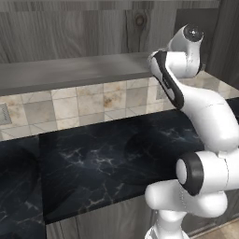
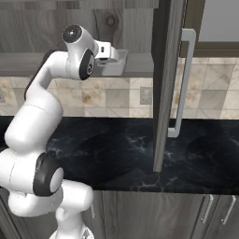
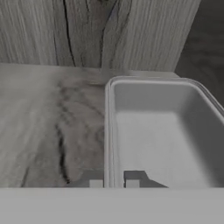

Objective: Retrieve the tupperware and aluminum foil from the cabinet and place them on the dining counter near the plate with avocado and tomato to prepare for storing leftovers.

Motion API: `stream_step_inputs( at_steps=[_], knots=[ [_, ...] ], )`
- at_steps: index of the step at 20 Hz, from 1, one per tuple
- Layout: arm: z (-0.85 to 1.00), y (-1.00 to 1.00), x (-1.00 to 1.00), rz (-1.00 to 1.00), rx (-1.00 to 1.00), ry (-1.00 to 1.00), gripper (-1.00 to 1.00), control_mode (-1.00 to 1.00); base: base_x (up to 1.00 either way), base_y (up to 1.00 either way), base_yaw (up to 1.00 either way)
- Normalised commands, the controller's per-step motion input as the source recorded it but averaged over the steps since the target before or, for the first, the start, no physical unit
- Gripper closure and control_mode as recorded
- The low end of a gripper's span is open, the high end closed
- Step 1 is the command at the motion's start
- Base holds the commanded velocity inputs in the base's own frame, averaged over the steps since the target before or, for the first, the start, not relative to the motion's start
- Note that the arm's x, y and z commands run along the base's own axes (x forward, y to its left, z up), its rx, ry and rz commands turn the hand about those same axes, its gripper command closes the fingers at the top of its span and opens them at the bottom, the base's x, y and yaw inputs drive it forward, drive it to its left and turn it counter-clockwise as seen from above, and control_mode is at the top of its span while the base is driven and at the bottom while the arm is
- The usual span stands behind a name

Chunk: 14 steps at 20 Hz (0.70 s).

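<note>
Tupperware [image 3: 166,131]: shallow clear-grey plastic box on wood-grain cabinet [image 3: 52,113] shelf.

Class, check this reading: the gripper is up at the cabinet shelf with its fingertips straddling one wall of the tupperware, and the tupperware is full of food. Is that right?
Not quite. The tupperware is empty: the hand view shows its bare pale floor. The rest holds: the gripper is at the cabinet shelf, fingertips either side of the container's wall.
</note>
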Motion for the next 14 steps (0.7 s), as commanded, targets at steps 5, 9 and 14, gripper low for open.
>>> stream_step_inputs(
  at_steps=[5,9,14],
  knots=[
    [0.00,0.03,-1.00,0.00,0.03,0.03,1.00,-1.00,0.00,0.00,0.00],
    [-0.02,0.10,-1.00,-0.01,0.02,0.16,1.00,-1.00,0.00,0.00,0.00],
    [-0.32,0.11,-1.00,-0.05,0.00,0.21,1.00,-1.00,0.00,0.00,0.00]
  ],
)
